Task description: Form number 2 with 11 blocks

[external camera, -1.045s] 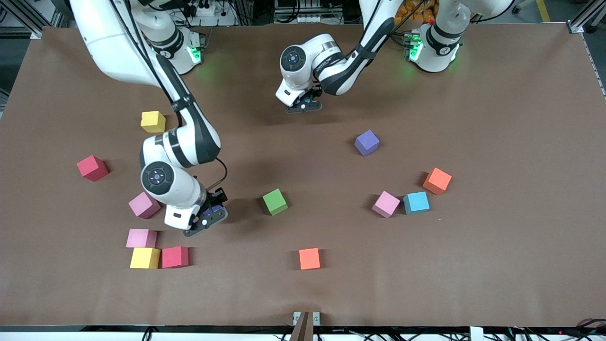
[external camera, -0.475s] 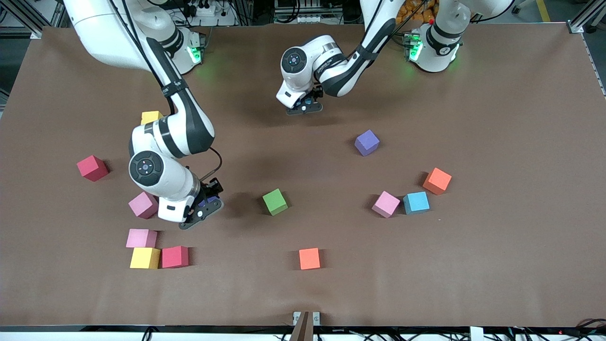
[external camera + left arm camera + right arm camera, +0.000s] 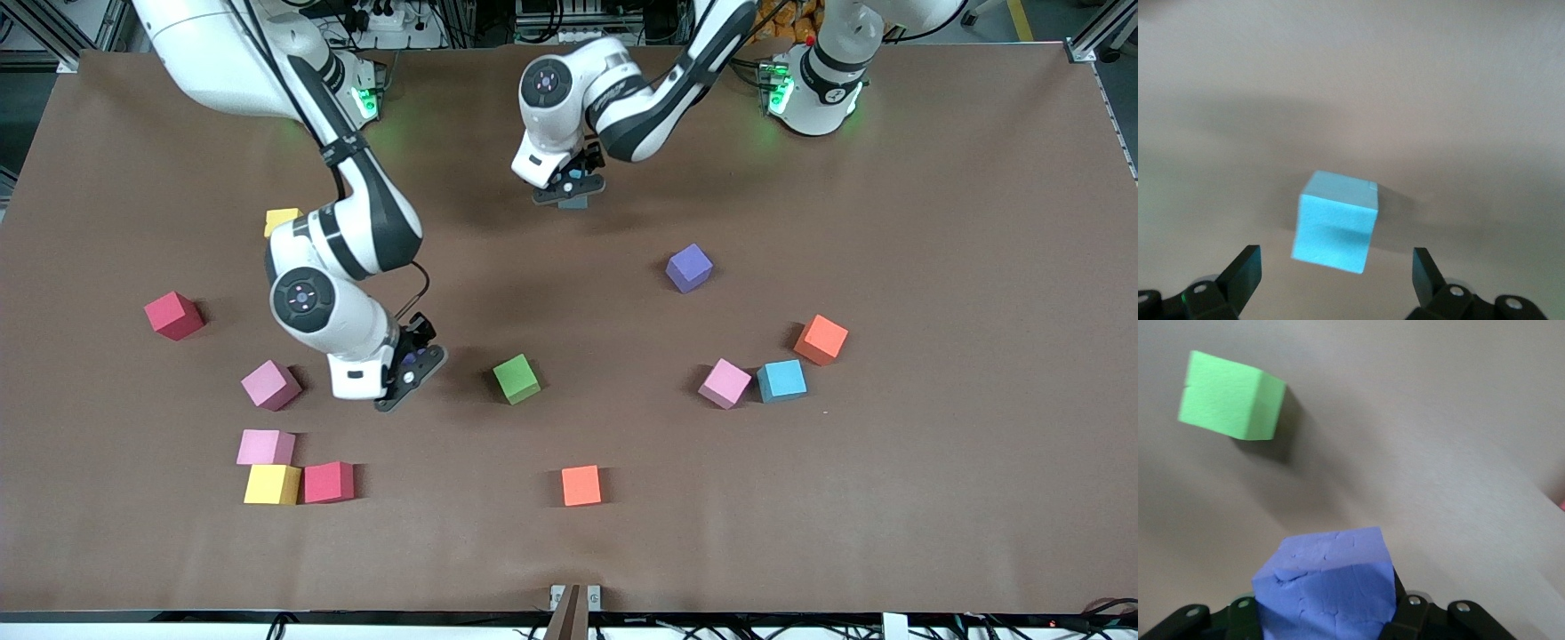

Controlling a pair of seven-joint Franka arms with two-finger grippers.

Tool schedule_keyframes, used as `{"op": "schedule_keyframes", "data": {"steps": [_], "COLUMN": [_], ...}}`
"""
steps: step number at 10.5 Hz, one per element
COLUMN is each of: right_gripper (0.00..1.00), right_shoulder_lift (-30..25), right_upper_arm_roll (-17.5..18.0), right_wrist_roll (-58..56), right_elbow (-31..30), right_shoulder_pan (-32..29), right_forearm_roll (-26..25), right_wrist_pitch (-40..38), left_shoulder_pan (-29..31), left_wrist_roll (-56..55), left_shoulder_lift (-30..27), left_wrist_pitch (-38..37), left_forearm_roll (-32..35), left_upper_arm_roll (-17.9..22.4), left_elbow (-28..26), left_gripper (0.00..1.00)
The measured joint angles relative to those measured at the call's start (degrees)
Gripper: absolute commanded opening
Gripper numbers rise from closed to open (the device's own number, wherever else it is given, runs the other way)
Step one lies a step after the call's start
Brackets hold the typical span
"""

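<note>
Front view: Two Franka arms work over a brown bench (image 3: 933, 498) strewn with loose cubes; no part of the number 2 stands assembled yet. The left gripper (image 3: 571, 187), reaching in from its base, hangs just above a light blue block (image 3: 574, 202) lying on the bench farther from the camera than every other cube, apparently the digit's starting corner. The right gripper (image 3: 411, 366) hovers over bare bench between a pink block (image 3: 270, 385) and the green block (image 3: 516, 378), carrying a purple block (image 3: 408, 360). A second purple block (image 3: 689, 268), an orange-red block (image 3: 821, 340) and another light blue block (image 3: 781, 380) wait toward the left arm's end; a second orange-red block (image 3: 581, 485) sits nearest the camera.

Left wrist view: The fingers (image 3: 1245, 270) stand wide apart, straddling the light blue block (image 3: 1335, 223) without touching it. The cube rests on the bench on its own, so it looks set down and freed.

Right wrist view: The fingers (image 3: 1410, 608) clamp the purple block (image 3: 1326, 587) from both sides, holding it clear of the bench. The green block (image 3: 1230, 396) lies ahead, well apart, likely a bystander while the purple cube travels toward the digit.
</note>
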Motion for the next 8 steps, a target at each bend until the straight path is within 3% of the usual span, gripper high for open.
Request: {"op": "schedule_keyframes", "data": {"steps": [3, 6, 8], "right_gripper": [0.40, 0.40, 0.40], "right_shoulder_lift": [-1.6, -3.2, -3.7], "right_upper_arm_roll": [0.1, 0.2, 0.2], "right_wrist_roll": [-0.1, -0.5, -0.5], "right_elbow": [-2.3, -6.3, -8.2], "right_shoulder_pan": [3.1, 7.2, 11.8], "right_forearm_roll": [0.0, 0.0, 0.0], "right_wrist_pitch": [1.4, 3.8, 4.4], "left_shoulder_pan": [8.0, 14.4, 17.1], "left_wrist_roll": [1.7, 5.4, 11.0], "left_shoulder_lift": [-4.1, -4.9, -4.2], "left_wrist_pitch": [-1.6, -4.3, -5.2], "left_forearm_roll": [0.5, 0.5, 0.5], "left_upper_arm_roll": [4.9, 13.3, 15.5], "left_elbow": [0.0, -0.1, -2.1], "left_gripper": [1.00, 1.00, 1.00]}}
